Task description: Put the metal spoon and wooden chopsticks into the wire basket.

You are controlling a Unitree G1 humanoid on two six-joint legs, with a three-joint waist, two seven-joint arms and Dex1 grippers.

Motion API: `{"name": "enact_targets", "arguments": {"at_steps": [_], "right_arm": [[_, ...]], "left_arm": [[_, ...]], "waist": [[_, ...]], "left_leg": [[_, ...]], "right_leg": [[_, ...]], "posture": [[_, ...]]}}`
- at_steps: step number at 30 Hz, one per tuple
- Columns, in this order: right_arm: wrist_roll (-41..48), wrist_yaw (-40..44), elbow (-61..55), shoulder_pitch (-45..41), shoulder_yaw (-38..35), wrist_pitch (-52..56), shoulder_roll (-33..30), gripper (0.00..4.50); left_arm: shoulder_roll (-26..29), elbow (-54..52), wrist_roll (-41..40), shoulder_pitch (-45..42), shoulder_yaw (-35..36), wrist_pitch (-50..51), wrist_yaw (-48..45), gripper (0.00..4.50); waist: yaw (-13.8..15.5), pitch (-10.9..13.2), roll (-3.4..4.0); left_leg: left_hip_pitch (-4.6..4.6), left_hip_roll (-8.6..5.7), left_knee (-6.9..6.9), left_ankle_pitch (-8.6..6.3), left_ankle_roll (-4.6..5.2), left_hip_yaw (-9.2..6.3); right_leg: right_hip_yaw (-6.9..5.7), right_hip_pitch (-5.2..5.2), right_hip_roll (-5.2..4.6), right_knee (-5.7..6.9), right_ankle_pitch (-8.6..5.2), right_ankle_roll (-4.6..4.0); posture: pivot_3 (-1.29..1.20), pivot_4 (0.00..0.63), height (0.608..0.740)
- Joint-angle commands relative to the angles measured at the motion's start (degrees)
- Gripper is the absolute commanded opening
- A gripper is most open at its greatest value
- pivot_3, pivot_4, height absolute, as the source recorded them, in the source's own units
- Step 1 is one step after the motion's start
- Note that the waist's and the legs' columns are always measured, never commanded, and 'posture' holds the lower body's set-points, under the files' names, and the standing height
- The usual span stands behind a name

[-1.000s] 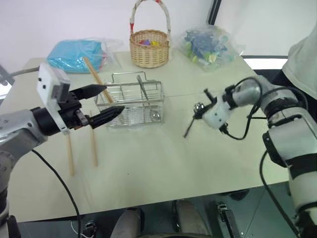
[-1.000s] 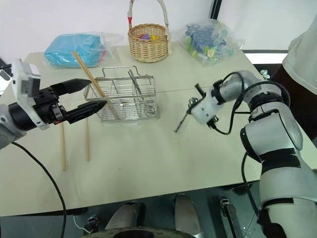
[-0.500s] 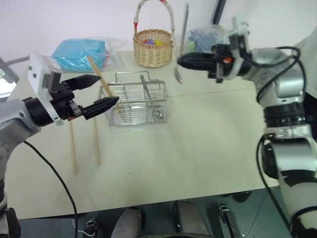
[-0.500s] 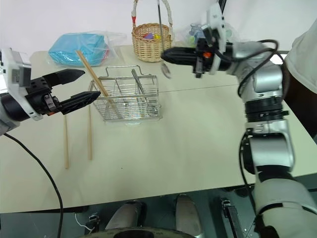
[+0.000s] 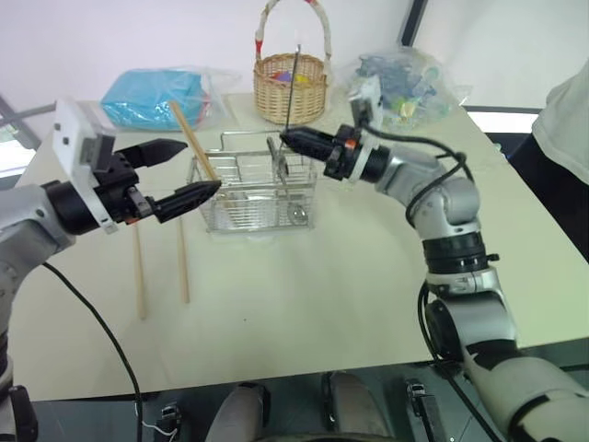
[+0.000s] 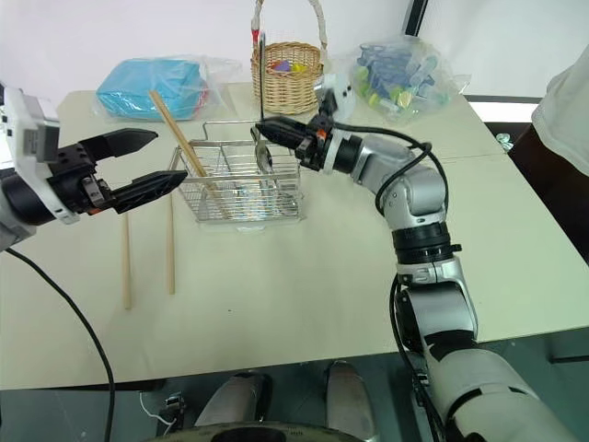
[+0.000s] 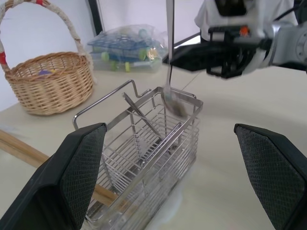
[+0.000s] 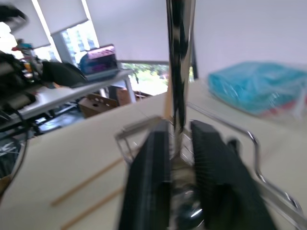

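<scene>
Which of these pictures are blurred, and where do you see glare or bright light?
Right wrist view: the claw fingers and the spoon between them look soft, and the window behind is very bright. Left wrist view: the spoon's bowl is smeared above the wire basket, which stays sharp. Left eye view: sharp, with a bright patch at the table's far right edge.

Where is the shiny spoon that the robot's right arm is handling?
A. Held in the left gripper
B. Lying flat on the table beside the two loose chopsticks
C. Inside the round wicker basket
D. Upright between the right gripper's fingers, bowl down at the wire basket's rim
D: the metal spoon stands upright between the right gripper's fingers, its bowl at the wire basket's rim.
</scene>
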Motion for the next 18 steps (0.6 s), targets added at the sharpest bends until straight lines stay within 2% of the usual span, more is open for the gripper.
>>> {"name": "enact_targets", "arguments": {"at_steps": [1,4,8,12,15,18], "right_arm": [[-0.73,-1.69,-2.12,-0.9,-0.91,-0.74,0.17,2.51],[0.5,-2.63,-2.5,-2.12,-2.59,0.76,-0.43,4.07],[2.53,-2.97,-2.21,-5.28,-5.3,3.04,-2.06,4.07],[6.73,-0.96,-2.97,-8.95,-8.9,6.89,-5.29,4.07],[12.75,4.62,-8.4,-9.56,-10.81,11.12,-9.49,4.07],[20.36,10.36,-17.51,-5.9,-11.31,17.32,-14.33,4.07]], "left_arm": [[1.12,-1.37,-0.6,-0.47,2.36,0.14,0.57,4.5],[1.06,-1.4,-0.68,-0.37,2.65,0.19,1.18,4.5],[0.21,-0.4,-0.23,-0.83,3.11,0.13,3.14,4.5],[-0.46,2.66,1.58,-1.57,4.36,1.76,9.94,4.5],[-0.8,8.06,4.76,-3.71,4.45,7.8,21.0,4.5],[-3.87,14.93,7.54,-8.26,5.45,18.6,34.86,4.5]], "waist": [[-0.18,0.0,0.0],[-0.4,0.0,0.0],[-0.39,0.0,0.01],[-0.26,0.0,0.01],[-0.06,0.0,0.0],[0.17,-0.02,-0.03]], "left_leg": [[0.0,0.0,-0.01,0.0,0.0,0.0],[0.01,0.02,-0.02,0.0,0.0,0.0],[-0.01,0.02,-0.02,0.0,0.0,-0.01],[-0.01,0.02,-0.01,-0.01,0.03,-0.01],[0.01,0.01,-0.02,-0.04,0.06,-0.02],[0.01,0.01,-0.01,-0.07,0.13,-0.03]], "right_leg": [[0.0,-0.01,0.01,0.01,0.0,0.0],[0.0,-0.01,0.03,0.01,0.0,0.0],[0.0,-0.03,0.03,0.01,0.0,0.0],[0.0,-0.02,0.03,0.0,0.0,0.0],[-0.02,0.01,0.03,-0.02,0.0,0.0],[-0.03,0.02,0.03,-0.01,0.0,0.01]], "posture": [[0.0,0.15,0.739],[0.0,0.15,0.739],[0.0,0.15,0.739],[0.0,0.15,0.739],[0.0,0.15,0.739],[0.0,0.15,0.739]]}}
